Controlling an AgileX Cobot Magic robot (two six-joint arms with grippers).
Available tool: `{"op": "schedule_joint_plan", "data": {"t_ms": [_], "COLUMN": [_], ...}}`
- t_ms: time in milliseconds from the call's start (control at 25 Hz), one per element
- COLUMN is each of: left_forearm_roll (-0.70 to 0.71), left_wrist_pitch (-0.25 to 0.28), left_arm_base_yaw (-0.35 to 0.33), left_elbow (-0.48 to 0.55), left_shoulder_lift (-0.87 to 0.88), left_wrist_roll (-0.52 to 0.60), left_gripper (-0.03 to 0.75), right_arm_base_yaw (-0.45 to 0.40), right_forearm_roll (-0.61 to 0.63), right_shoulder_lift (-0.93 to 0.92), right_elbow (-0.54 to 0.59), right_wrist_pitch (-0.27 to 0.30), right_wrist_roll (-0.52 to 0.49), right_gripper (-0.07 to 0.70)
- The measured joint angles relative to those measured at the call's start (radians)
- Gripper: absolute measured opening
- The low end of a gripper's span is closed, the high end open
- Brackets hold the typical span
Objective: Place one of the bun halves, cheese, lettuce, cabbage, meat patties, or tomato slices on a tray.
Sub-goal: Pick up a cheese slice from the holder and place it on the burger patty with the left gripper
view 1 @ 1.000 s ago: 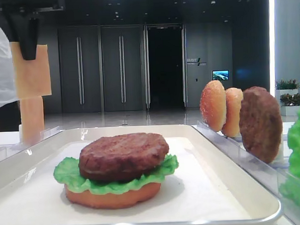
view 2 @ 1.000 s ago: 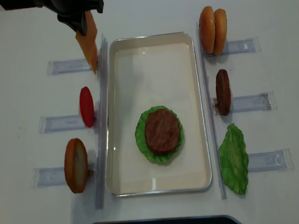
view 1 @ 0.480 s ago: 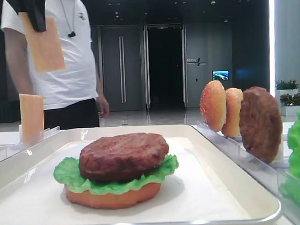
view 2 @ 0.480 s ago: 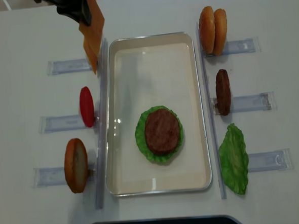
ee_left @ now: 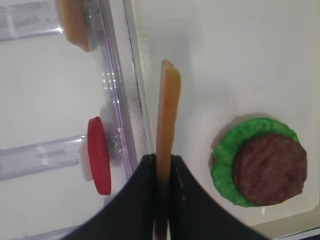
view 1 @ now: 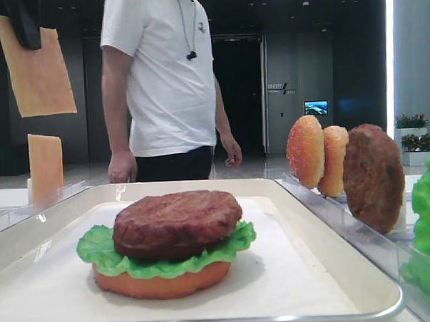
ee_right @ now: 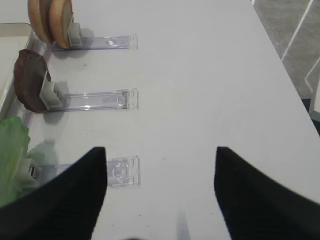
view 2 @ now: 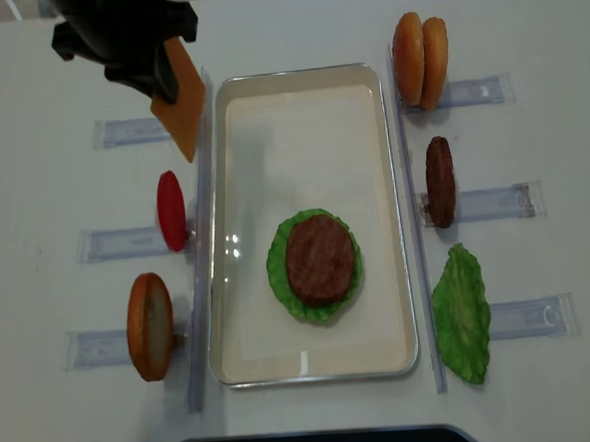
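Above the tray's far left corner, the left gripper (view 2: 162,81) hangs in the air with its jaws clamped on the top edge of the cheese (view 2: 183,110), which dangles below it, tilted, its lower corner over the tray's left rim. Seen from the left wrist camera, the slice (ee_left: 167,125) runs edge-on straight out from between the black fingers (ee_left: 145,185). Ahead of that gripper and to its right sits the tray (view 2: 385,215), a white shallow rectangle; on its liner, in the half nearer the robot, a stack stands: a bun half (view 1: 162,281) at the bottom, a lettuce leaf (view 2: 278,272) over it, a meat patty (view 2: 320,257) on top. Just left of the hanging cheese, a second cheese slice (view 1: 45,168) stands upright in a clear rack (view 2: 127,131). Further toward the robot on that same side, a red tomato slice (view 2: 171,211) stands on edge in its rack, and beyond it a bun half (view 2: 149,326).

On the right side, the right gripper (ee_right: 160,195) hovers low over the white table (ee_right: 210,80), jaws spread wide, holding nothing. To its left a green lettuce leaf (ee_right: 12,150) leans in a rack; ahead and left stands a meat patty on edge (ee_right: 30,80), then two bun halves (ee_right: 50,20) side by side. A person in a white shirt (view 1: 165,77) stands behind the table.
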Motion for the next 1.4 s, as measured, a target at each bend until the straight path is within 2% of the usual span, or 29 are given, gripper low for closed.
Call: {"op": "schedule_joint_plan", "data": {"t_ms": [320,680,1080,1400], "left_forearm_roll": [-0.211,-0.396,-0.548,-0.78], "left_wrist_pitch": [-0.135,-0.286,-0.375,-0.482], "left_arm_base_yaw": [0.0,-0.078,-0.164,-0.188], "left_elbow": [0.16,0.303,0.414,0.562], "left_shoulder_lift": [-0.046,-0.066,-0.106,-0.129], "left_wrist_roll": [0.09,0.189,0.287,0.488], "left_gripper": [0.032,0.032,0.032,0.032], "right_arm_base_yaw": [0.0,0.0,0.0,0.0], "right_forearm_roll": [0.0,0.0,0.0,0.0], "right_shoulder_lift": [0.0,0.0,0.0,0.0], "right_elbow": [0.0,0.0,0.0,0.0], "right_wrist_pitch": [0.0,0.0,0.0,0.0], "right_wrist_roll": [0.0,0.0,0.0,0.0], "right_gripper": [0.47,0.47,0.47,0.47]}}
